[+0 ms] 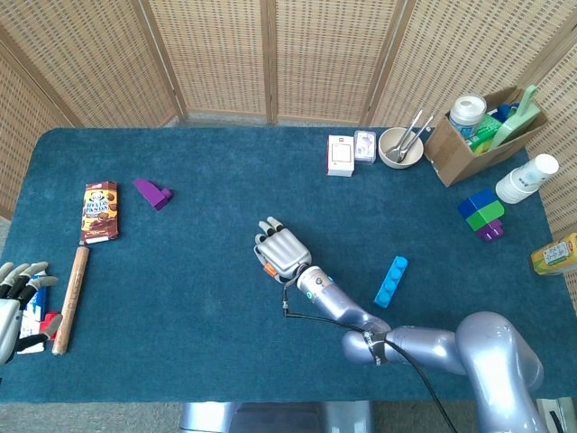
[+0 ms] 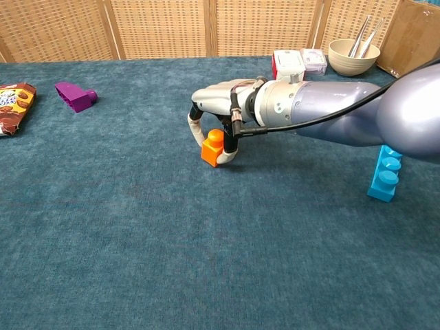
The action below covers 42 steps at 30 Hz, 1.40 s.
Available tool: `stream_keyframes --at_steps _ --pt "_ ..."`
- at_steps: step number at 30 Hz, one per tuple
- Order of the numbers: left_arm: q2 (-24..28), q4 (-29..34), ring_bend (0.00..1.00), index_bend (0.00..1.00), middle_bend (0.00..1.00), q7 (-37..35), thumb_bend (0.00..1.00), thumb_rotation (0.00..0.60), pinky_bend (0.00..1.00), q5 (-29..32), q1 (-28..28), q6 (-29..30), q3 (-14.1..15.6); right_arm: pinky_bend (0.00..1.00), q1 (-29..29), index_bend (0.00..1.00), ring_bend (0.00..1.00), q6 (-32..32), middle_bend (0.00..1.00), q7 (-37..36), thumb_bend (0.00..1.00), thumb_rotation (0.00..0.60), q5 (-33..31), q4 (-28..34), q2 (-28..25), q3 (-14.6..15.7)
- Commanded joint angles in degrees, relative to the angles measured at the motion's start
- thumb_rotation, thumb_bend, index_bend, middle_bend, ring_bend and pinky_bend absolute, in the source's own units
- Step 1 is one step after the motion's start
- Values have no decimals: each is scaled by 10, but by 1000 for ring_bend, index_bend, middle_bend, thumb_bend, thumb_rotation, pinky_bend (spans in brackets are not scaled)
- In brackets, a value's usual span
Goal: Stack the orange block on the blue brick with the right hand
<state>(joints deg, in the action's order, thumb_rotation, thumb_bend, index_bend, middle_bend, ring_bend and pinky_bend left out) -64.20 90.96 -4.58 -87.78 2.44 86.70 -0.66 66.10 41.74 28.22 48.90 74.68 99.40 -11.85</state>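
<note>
The orange block [image 2: 214,146] sits mid-table, slightly tilted, with one stud on top. My right hand [image 2: 230,104] arches over it from the right, and its fingers [image 2: 194,128] curl down on both sides, pinching the block between them. The block's base is at or just above the cloth. From the head view, only an orange sliver [image 1: 268,267] shows under my right hand [image 1: 281,250]. The blue brick [image 2: 385,173] lies to the right of the hand, apart from it, also seen as the blue brick [image 1: 391,280]. My left hand [image 1: 16,302] hovers over the table's left edge, fingers spread.
A purple block [image 1: 152,192] and a snack pack [image 1: 99,212] lie far left, with a wooden stick [image 1: 70,298] near the left hand. White boxes [image 1: 341,154], a bowl [image 1: 400,147], a cardboard box [image 1: 478,135] and a blue-green-purple stack [image 1: 481,214] stand at the back right.
</note>
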Motion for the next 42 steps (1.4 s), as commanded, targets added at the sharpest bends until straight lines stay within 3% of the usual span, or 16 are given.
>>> stream_keyframes --at_steps 1,14,26,35,42 --pt "0 0 146 300 187 0 333 600 70 0 0 0 0 78 0 616 66 5 266 -1 229 600 1 9 -7 -2" --pt "-2 -1 146 300 187 -1 333 600 70 -8 3 3 -1 78 -15 625 73 42 271 29 229 600 -5 94 -79 9" --pt "4 14 146 299 188 11 334 600 71 -21 11 5 -3 78 -68 624 73 120 271 74 228 600 -10 259 -216 53" --pt "3 24 145 300 188 21 333 600 70 -24 16 1 -2 79 -119 624 73 146 272 34 227 600 41 331 -281 78" --pt "6 36 145 299 188 35 333 600 70 -25 18 1 -2 79 -150 627 73 142 277 -7 227 600 90 345 -313 94"
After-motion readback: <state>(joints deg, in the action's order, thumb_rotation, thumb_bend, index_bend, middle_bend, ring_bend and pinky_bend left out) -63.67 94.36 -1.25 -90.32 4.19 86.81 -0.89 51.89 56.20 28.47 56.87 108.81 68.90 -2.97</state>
